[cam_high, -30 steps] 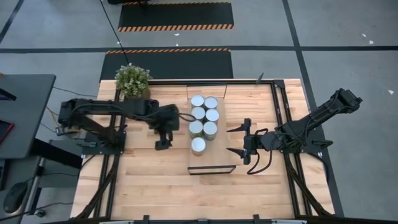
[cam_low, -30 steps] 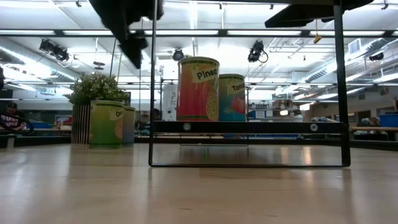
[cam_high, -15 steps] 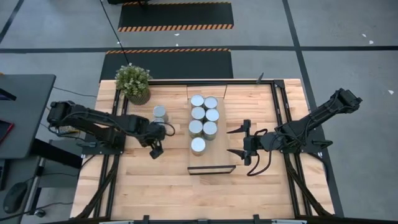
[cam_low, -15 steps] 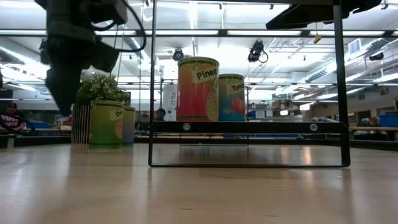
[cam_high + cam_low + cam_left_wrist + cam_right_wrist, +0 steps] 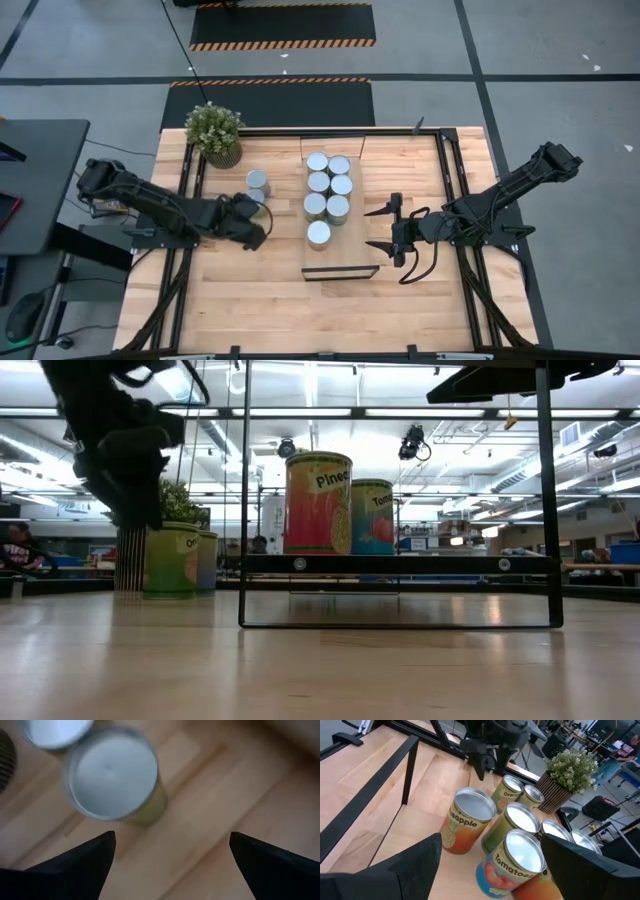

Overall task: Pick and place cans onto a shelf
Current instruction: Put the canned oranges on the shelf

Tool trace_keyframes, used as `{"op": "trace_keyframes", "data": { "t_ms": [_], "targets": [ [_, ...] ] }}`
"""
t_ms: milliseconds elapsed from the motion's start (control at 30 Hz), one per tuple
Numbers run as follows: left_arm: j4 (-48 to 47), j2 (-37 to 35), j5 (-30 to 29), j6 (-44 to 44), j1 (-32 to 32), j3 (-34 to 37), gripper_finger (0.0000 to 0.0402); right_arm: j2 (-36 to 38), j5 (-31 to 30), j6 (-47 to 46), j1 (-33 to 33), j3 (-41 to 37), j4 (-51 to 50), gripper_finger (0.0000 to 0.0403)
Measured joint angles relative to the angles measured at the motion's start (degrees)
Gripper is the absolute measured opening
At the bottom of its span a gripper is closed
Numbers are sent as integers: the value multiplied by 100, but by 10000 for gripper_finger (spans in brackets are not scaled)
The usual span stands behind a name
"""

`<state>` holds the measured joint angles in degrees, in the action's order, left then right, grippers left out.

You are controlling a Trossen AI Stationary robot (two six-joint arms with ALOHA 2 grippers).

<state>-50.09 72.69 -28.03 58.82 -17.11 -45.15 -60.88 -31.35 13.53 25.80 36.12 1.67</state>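
Seven cans (image 5: 328,190) stand on the shelf (image 5: 353,255), packed in two columns at its far half with a single one (image 5: 319,234) nearest me; the shelf's near end is bare board inside the dark frame. Two more cans (image 5: 257,184) sit off the shelf on the table (image 5: 270,300), touching each other, between the plant (image 5: 214,131) and the shelf's left edge. I see a strip of open tabletop between that pair and the shelf. My left gripper (image 5: 256,226) hangs just near-side of the pair, fingers spread wide with nothing between them; its wrist view looks down on the closer can's silver lid (image 5: 110,774), the second lid beside it. The plant stands just behind the pair, at the table's far left corner. My right gripper (image 5: 391,226) waits right of the shelf, fingers apart and empty, pointing at the cans. From its wrist I read Pineapple (image 5: 465,820) and Tomatoes (image 5: 511,862) labels closest. Wide bare planks lie along the near side.
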Motion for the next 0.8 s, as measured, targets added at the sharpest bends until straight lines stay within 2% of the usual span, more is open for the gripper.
{"op": "trace_keyframes", "data": {
  "t_ms": [167, 333, 467, 667, 800],
  "targets": [
    [74, -49, -1104, 888, -800, 419, 398, 0, 79, -44, 0, 0, -1, 348],
    [820, -46, -1418, 1602, -1383, 1136, 398, 0, 127, -50, 0, 0, 12, 348],
    [1607, -46, -1996, 1847, -1554, 1720, 398, 0, 127, -50, 0, 0, 77, 348],
    [2915, -46, -2857, 1430, -1509, 2379, 398, 0, 207, -32, 0, 0, 128, 348],
    [3352, -45, -3170, 954, -1298, 2591, 398, 0, 236, -28, 0, 0, 129, 348]
  ]
}}
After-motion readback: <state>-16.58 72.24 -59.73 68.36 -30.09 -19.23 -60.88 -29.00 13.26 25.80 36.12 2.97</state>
